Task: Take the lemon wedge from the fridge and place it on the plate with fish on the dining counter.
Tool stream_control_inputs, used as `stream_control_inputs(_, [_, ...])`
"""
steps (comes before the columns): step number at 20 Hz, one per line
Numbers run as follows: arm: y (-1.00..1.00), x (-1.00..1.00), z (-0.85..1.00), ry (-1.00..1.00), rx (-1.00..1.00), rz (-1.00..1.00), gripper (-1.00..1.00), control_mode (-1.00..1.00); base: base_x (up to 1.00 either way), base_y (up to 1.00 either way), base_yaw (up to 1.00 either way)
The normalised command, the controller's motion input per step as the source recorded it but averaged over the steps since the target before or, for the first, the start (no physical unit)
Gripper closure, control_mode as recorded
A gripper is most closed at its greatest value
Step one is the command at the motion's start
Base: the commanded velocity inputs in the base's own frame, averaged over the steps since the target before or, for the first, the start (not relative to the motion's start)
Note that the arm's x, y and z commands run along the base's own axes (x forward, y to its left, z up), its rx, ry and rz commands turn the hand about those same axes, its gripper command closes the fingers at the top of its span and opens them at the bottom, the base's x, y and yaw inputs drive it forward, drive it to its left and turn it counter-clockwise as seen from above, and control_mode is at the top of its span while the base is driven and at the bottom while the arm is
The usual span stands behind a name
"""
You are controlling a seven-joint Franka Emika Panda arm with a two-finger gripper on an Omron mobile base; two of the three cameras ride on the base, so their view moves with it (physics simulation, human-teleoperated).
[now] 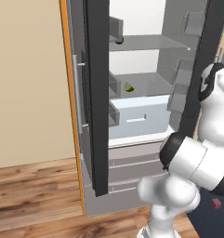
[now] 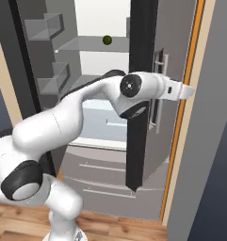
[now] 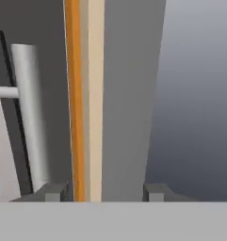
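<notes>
The arm [image 2: 63,127] is glossy white, built of fat rounded segments like stacked capsules. Where segments meet, dark, nearly black bands ring the joints [image 1: 167,151]. One joint cap [image 2: 129,85] is a flat dark disc with a small pale dot at its centre. Near the wrist there is a tiny dark square mark on the white shell. The fingertips [image 3: 51,192] are small blocky grey pieces.

Arm [image 2: 63,122] bent, reaching right; gripper [image 3: 103,190] jaws apart, empty.
</notes>
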Motion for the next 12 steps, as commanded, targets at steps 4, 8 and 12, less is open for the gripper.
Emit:
stream_control_inputs(4, [0.49, -1.00, 0.80, -0.09, 0.03, -0.34, -1.00, -1.00, 0.00, 0.00, 0.00])
stream_control_inputs(8, [1.00, -1.00, 0.02, -0.23, -0.06, -0.12, -1.00, -1.00, 0.00, 0.00, 0.00])
stream_control_inputs(12, [1.00, -0.61, -0.28, -0.35, -0.13, -0.05, -1.00, -1.00, 0.00, 0.00, 0.00])
